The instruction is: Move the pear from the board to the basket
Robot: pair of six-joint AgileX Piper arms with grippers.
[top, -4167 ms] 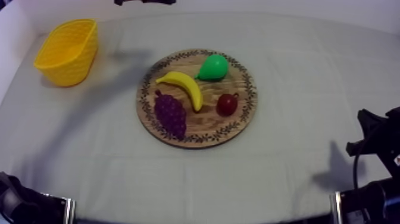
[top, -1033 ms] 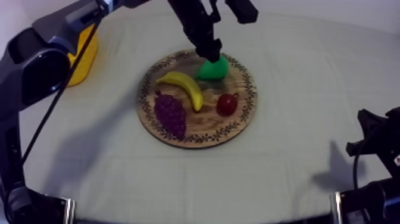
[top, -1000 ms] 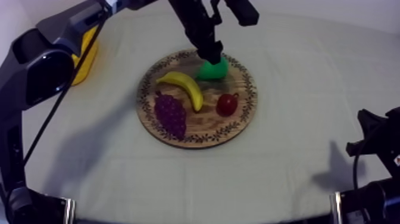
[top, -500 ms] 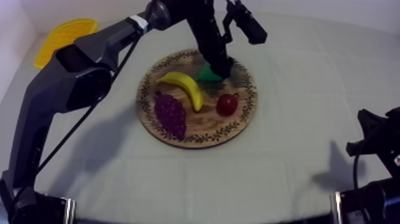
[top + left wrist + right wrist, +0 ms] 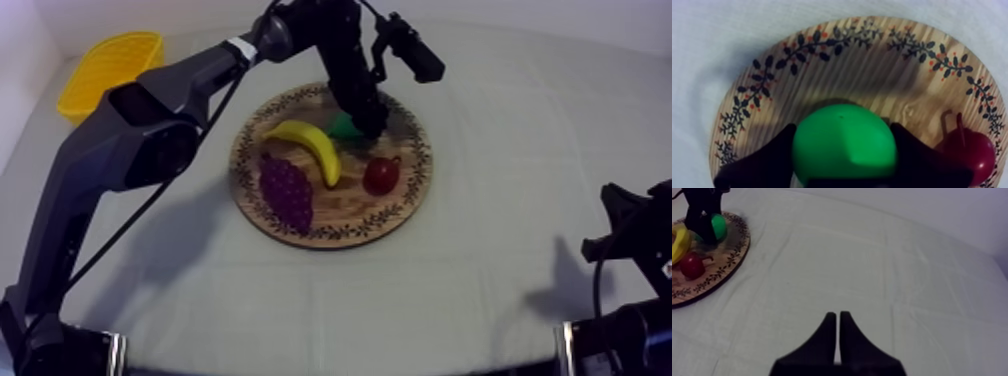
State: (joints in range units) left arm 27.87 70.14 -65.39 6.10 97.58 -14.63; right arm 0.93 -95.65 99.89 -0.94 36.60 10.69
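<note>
Pear (image 5: pixel 844 150) sits on wooden board (image 5: pixel 822 65) nr small red fruit (image 5: pixel 967 150), L end effector (image 5: pixel 842 131) closed round it w/ a finger each side, yellow basket (image 5: pixel 105 75) well apart; R end effector (image 5: pixel 837 317) pressed together on nothing, over counter (image 5: pixel 882 263).

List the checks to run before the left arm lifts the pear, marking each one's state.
Fingers of the left gripper closed on both sides of the pear: ok.
Grip firm enough to lift: cannot tell.
Banana clear of the gripper: ok.
Small red fruit clear of the near finger: cannot tell.
Yellow basket upright, mouth open: ok.
Right gripper shut, away from the wooden board: ok.
</note>
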